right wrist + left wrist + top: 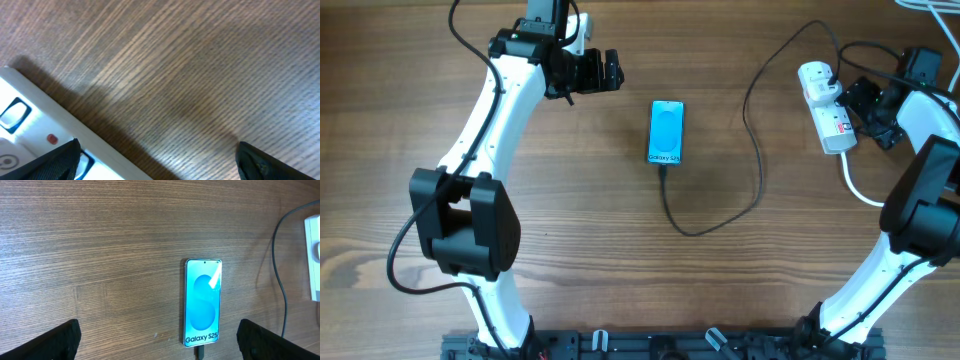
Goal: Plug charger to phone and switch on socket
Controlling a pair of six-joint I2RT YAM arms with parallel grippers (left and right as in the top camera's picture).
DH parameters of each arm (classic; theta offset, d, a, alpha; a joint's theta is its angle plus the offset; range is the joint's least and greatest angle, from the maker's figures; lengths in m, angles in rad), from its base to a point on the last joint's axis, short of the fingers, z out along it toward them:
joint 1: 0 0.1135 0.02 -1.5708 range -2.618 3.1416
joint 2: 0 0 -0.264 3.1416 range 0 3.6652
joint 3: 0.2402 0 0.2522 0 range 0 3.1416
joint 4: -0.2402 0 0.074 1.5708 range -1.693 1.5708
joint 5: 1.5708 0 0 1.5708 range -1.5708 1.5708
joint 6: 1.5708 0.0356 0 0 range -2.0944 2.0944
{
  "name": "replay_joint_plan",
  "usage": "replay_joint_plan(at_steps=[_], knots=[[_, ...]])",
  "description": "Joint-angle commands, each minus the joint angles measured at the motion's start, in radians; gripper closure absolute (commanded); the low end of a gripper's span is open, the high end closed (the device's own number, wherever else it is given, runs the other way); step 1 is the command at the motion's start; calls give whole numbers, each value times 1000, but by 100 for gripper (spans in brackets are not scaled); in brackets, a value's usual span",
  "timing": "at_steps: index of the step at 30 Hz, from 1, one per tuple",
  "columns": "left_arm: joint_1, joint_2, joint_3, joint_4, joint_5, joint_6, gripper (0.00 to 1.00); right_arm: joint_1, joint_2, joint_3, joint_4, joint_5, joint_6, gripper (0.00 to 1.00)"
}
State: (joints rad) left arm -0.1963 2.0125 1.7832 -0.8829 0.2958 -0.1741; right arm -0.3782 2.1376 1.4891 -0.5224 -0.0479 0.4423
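**Right fingers [59, 161] poised at the socket [30, 125], switch not yet pressed**

Spread apart and empty, the right fingers hang over the white socket at the far right of the counter [570, 220], one dark tip by a rocker switch and a small red mark. The black charger [758, 170] appears already seated in the phone [666, 131], so switching on looks like the step in hand. It calls for lowering one tip onto the rocker without shoving the light strip. The left fingers [56, 342], also wide apart and empty, hover clear of the phone. It lies flat mid-counter, its screen bright cyan, with "Galaxy S25" at the cable end.
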Motion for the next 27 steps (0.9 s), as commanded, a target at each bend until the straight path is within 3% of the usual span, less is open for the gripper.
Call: replay_joint_plan(at_steps=[1,27], knots=[[-2,4,-2,2,-9,10,0,9,17,-29,-11,-89,-24,0],[-3,4,-2,-6,-9,9,0,23,17,-29,-48,-111,-25,0]])
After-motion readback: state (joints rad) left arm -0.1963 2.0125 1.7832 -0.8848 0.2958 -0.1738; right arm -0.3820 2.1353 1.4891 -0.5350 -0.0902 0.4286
